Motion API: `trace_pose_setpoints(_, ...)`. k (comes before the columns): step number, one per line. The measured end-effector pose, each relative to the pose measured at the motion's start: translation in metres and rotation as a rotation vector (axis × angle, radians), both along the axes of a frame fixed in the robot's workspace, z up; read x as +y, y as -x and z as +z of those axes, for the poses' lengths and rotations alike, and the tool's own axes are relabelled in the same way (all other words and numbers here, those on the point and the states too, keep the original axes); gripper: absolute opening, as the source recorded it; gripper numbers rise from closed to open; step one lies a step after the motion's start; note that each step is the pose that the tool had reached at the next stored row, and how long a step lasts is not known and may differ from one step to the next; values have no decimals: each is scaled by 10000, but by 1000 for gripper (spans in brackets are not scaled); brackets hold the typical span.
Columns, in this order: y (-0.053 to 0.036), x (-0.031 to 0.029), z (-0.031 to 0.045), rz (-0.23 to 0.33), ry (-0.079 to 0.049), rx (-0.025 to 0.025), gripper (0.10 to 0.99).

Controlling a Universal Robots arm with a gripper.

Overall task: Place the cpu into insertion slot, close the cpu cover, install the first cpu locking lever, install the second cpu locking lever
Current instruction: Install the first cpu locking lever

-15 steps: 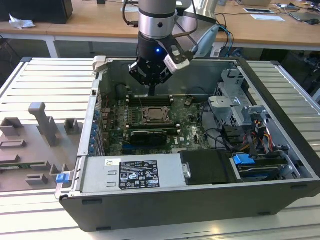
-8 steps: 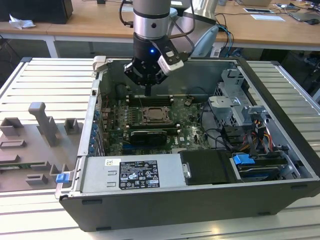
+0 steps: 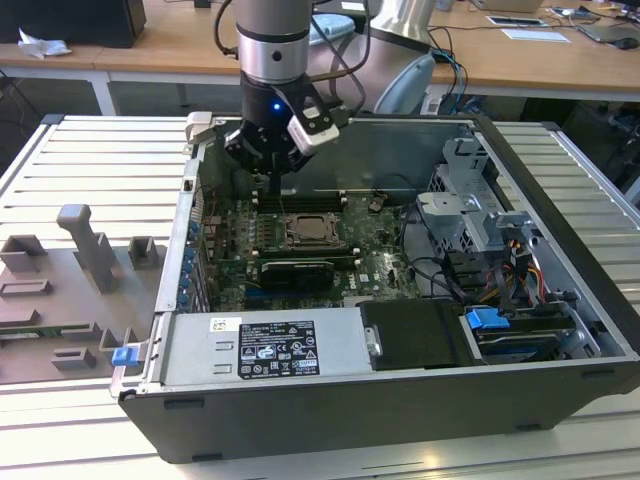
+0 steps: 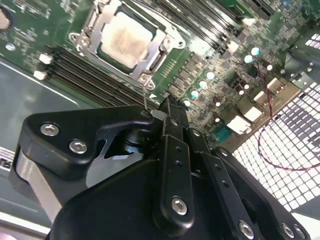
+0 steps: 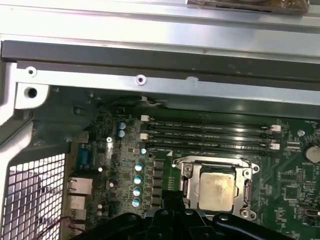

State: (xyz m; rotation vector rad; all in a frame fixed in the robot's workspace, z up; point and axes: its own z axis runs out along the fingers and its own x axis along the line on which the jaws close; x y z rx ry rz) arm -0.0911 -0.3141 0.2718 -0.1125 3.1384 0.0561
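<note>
Showing the fingers (image 4: 169,114) pressed together into one narrow tip, a form judged suited to working the thin wire lever (image 4: 144,100) that stands just beside it. Near the tip and lower, one chip (image 4: 125,41) is seated in one socket (image 3: 313,232). One cover (image 4: 93,36) is folded flat over the chip's edges, presumably to hold it down. One lever is counted; a second cannot be told.
</note>
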Motion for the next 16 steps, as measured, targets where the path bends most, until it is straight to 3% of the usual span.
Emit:
trace_pose_setpoints(5,85,35,-60,1,3,-1,106)
trace_pose_setpoints(10,86,134,-111,1,-12,-3,106)
trace_pose_setpoints(12,87,206,-122,0,-13,-4,106)
trace_pose_setpoints(16,61,234,-135,-1,-12,-2,106)
